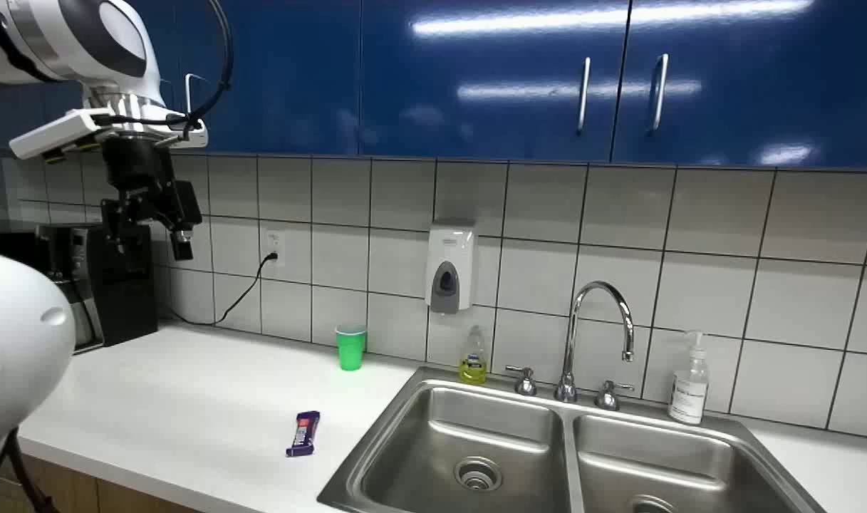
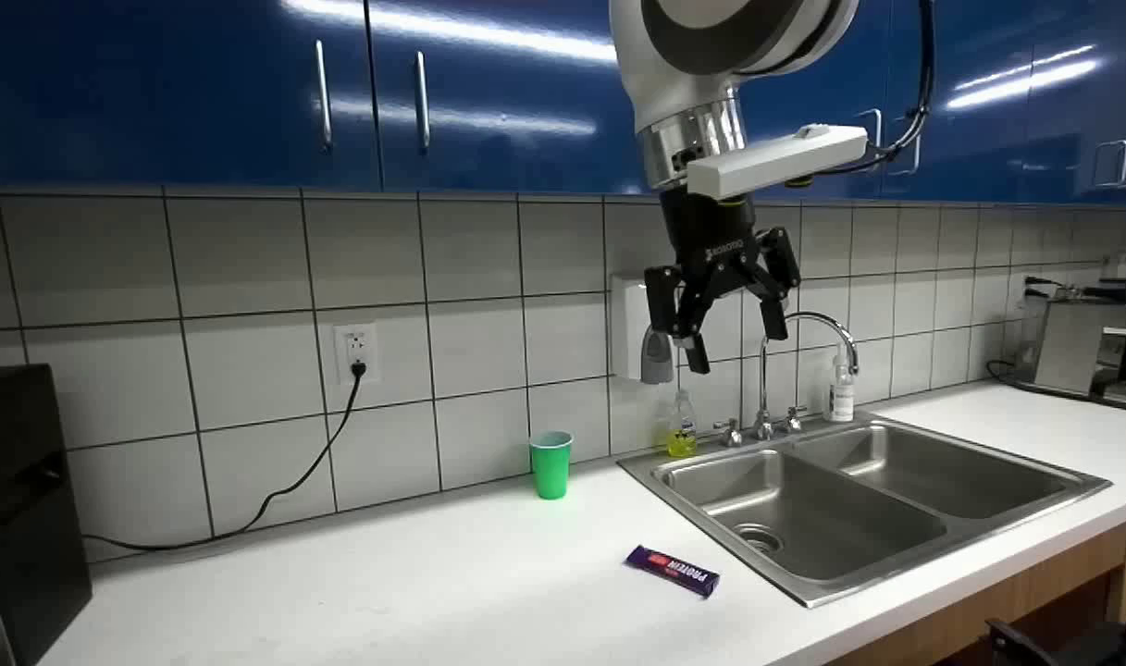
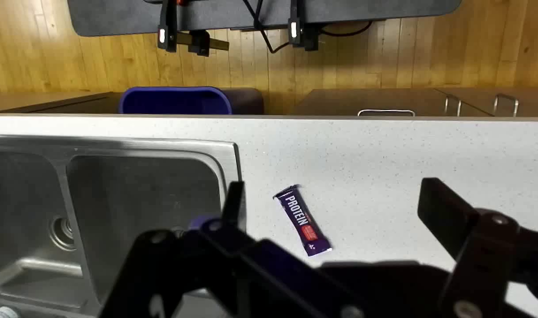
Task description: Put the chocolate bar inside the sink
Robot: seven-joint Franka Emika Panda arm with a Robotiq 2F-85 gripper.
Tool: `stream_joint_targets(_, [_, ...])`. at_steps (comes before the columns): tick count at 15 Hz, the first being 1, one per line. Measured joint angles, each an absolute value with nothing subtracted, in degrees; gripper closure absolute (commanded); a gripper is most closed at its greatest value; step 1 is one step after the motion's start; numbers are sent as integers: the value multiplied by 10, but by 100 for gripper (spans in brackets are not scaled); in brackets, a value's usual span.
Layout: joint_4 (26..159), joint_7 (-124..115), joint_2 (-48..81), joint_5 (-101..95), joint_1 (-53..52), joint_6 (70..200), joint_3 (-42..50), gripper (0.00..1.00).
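In an exterior view, the chocolate bar (image 1: 303, 433) lies on the table (image 1: 191, 399) beside the sink (image 1: 377, 440), awaiting transfer. In an exterior view, the empty claw (image 2: 736, 340) hangs high, presumably for clearance. In the wrist view, its fingers (image 3: 445, 216) stand spread, likely to admit the chocolate bar.

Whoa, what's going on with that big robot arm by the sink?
The robot arm has the job of putting the purple bar into the sink, but it isn't holding anything right now. Its gripper hangs open above the white counter. The bar lies flat on that counter, beside the sink and not touching it. A green cup stands on the counter too.
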State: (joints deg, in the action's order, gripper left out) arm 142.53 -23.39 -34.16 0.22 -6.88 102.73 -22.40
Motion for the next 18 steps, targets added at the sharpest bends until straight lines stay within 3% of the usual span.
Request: stream_joint_targets(18, [1469,-68,-336,-7,-111,1101,-128,0])
